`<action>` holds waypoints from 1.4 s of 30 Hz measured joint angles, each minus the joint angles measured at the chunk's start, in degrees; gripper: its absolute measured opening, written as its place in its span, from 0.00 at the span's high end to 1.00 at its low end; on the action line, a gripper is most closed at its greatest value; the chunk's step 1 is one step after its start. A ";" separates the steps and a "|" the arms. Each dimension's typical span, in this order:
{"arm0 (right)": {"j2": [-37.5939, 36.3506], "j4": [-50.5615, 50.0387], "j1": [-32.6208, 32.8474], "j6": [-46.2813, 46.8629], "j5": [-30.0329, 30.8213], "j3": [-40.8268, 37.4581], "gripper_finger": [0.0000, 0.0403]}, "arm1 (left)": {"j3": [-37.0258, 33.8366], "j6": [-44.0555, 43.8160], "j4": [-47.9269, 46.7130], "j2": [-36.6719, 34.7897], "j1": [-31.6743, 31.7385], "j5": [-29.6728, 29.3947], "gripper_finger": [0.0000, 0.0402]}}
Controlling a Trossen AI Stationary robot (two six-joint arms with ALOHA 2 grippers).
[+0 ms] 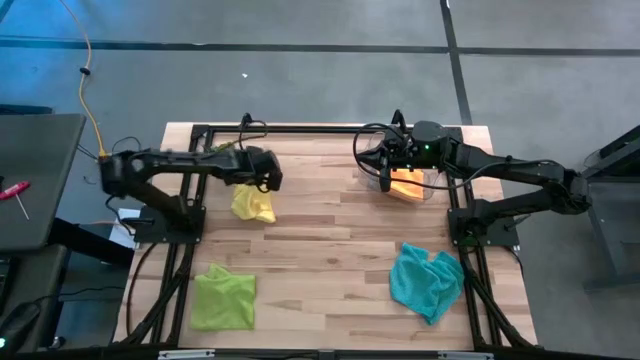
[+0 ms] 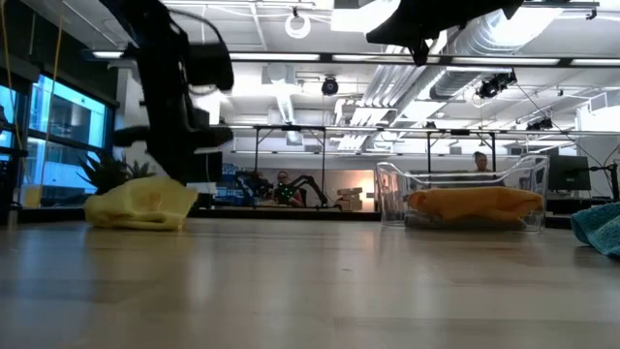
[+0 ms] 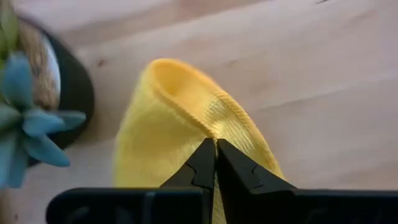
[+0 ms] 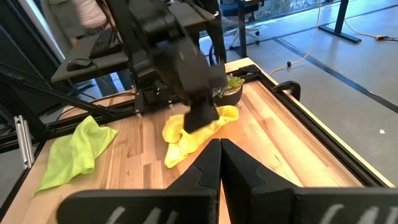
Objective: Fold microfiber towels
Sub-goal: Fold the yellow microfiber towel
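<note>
Near the far left of the table [image 1: 330, 230], the left gripper [image 3: 215, 146] is pinching a raised fold of the yellow towel [image 1: 254, 203] between fingers brought fully together. Beside it, the potted plant [image 3: 28, 112] is standing close enough to snag. Good practice is probably lifting the pinched edge only slightly, drawing it across the cloth away from the plant, and keeping the remainder flat on the wood. Over the clear bin [image 2: 465, 199], which is holding the orange towel [image 1: 405, 184], the right gripper [image 4: 219, 144] is waiting with fingers closed on nothing. Nearer the front edge, the lime green towel [image 1: 222, 297] and the teal towel [image 1: 427, 279] are lying crumpled, well apart.
</note>
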 joint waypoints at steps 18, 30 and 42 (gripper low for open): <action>0.06 0.15 0.14 3.71 -0.23 0.00 1.00 | 4.02 19.30 7.15 -15.33 -11.33 4.85 1.00; 10.92 3.69 6.89 9.25 -3.37 -0.02 0.99 | 4.00 19.67 20.44 -11.56 -12.65 1.47 1.00; 17.18 3.22 8.00 6.41 -0.53 3.45 0.72 | 4.00 26.72 20.21 -12.08 -8.81 6.87 1.00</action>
